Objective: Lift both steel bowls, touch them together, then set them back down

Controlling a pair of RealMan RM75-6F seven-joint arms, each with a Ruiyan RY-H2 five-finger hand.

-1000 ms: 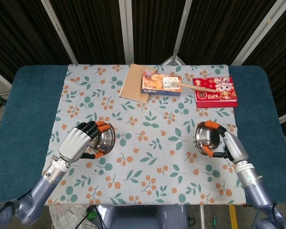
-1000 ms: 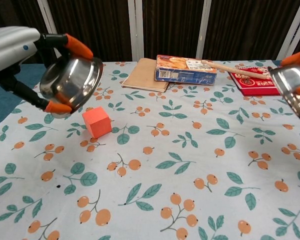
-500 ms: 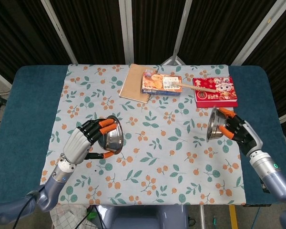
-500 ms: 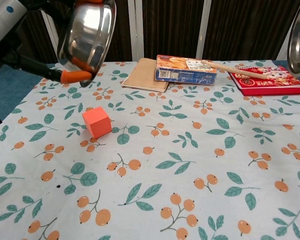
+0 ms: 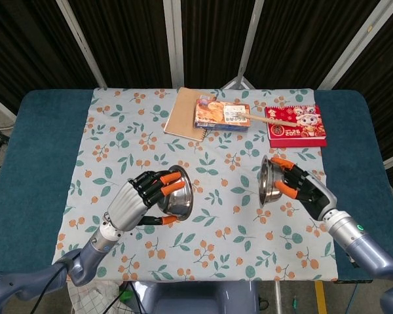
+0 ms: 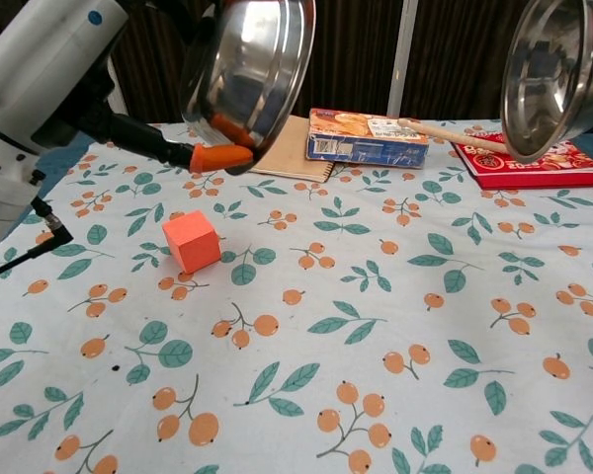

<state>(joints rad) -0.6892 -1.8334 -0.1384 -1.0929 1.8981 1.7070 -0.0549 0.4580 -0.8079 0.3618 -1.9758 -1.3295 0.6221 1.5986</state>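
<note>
Setting: dark slatted panels stand behind the bench (image 5: pixel 39 131), which carries a blue mat under a cloth printed with leaves and orange berries.
Left hand: the left hand (image 5: pixel 139 199) grips the left steel bowl (image 5: pixel 177 198) by its rim, orange-tipped fingers over the top edge and thumb under; the bowl is airborne above the middle of the cloth, tipped on its side, mouth facing right.
Right hand: the right hand (image 5: pixel 300 190) holds the right steel bowl (image 5: pixel 266 180) the same way, lifted and tipped, mouth facing left toward the other bowl.
Gap: the two bowls are near but apart; the touch looks not yet made.
Risk, slip: polished steel held only at the rim could rotate or drop out if the bowls meet hard.
Risk, miss: the rims sit at slightly different heights in the head view, so they may pass each other or clip fingertips.
Risk, landing: an orange cube (image 6: pixel 193 240) lies on the cloth left of centre, below the left bowl; setting down on it would leave that bowl tilted.
Far edge: a notebook (image 5: pixel 183 112), a snack box (image 5: pixel 221 114), a wooden stick (image 5: pixel 270 119) and a red booklet (image 5: pixel 296 127) lie well clear.
</note>
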